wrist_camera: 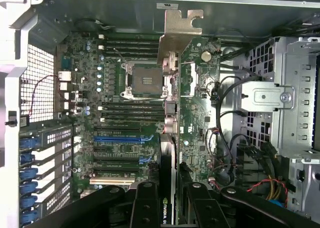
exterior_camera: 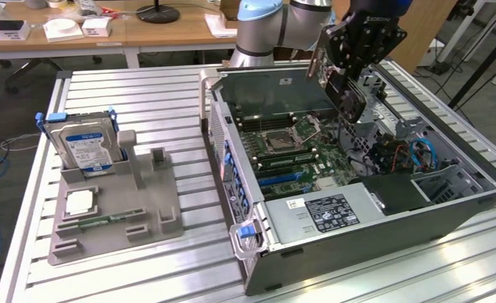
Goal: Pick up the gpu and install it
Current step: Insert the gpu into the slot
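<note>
While the hand [wrist_camera: 168, 204] pinches the gpu [wrist_camera: 168, 153] edge-on above the open case [exterior_camera: 383, 243], install pending; card edge likely needs squaring over blue slot [wrist_camera: 117, 138].

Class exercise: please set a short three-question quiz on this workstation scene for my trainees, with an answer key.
1. Multiple choice: what does the claw grip? A the gpu; B a cable; C a screwdriver.
2. True or false: the computer case has its side closed.
3. Short answer: which part stands upright in the grey holder?
Key: 1 A; 2 false, the case lies open; 3 the hard drive.
</note>
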